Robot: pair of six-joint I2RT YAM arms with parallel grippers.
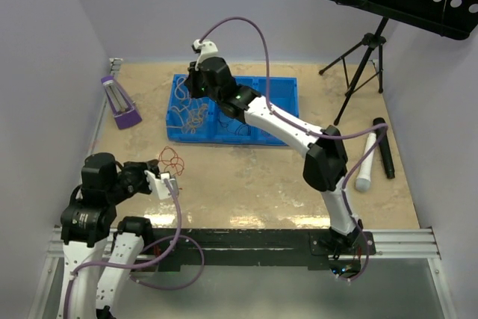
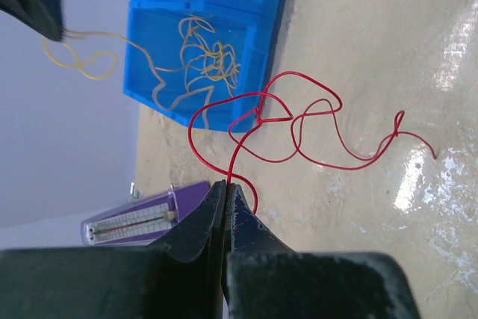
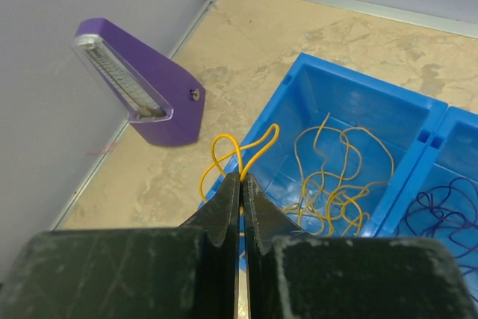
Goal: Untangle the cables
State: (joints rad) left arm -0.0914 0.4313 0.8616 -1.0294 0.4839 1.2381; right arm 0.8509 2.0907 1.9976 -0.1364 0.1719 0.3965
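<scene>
Our left fingers (image 2: 200,223) are pressed together on one end of a red wire (image 2: 299,121). Its loops trail over the tabletop (image 2: 358,28), just outside the blue bin (image 2: 160,42). Our right fingers (image 3: 221,214) are clamped on a yellow wire (image 3: 240,146), held up above the bin's left compartment, where a loose heap of yellow strands (image 3: 336,184) lies. In the left wrist view the lifted wire runs down into that heap, so we judge it not yet free. The neighbouring compartment holds dark purple wires (image 3: 448,207), kept apart from the yellow. We judge the untangling to be well under way. The red wire is out on its own and the colours sit separately. What is left, as far as we can see, is to draw the yellow wire clear of its heap and to open the crossings where the red wire loops over itself.
</scene>
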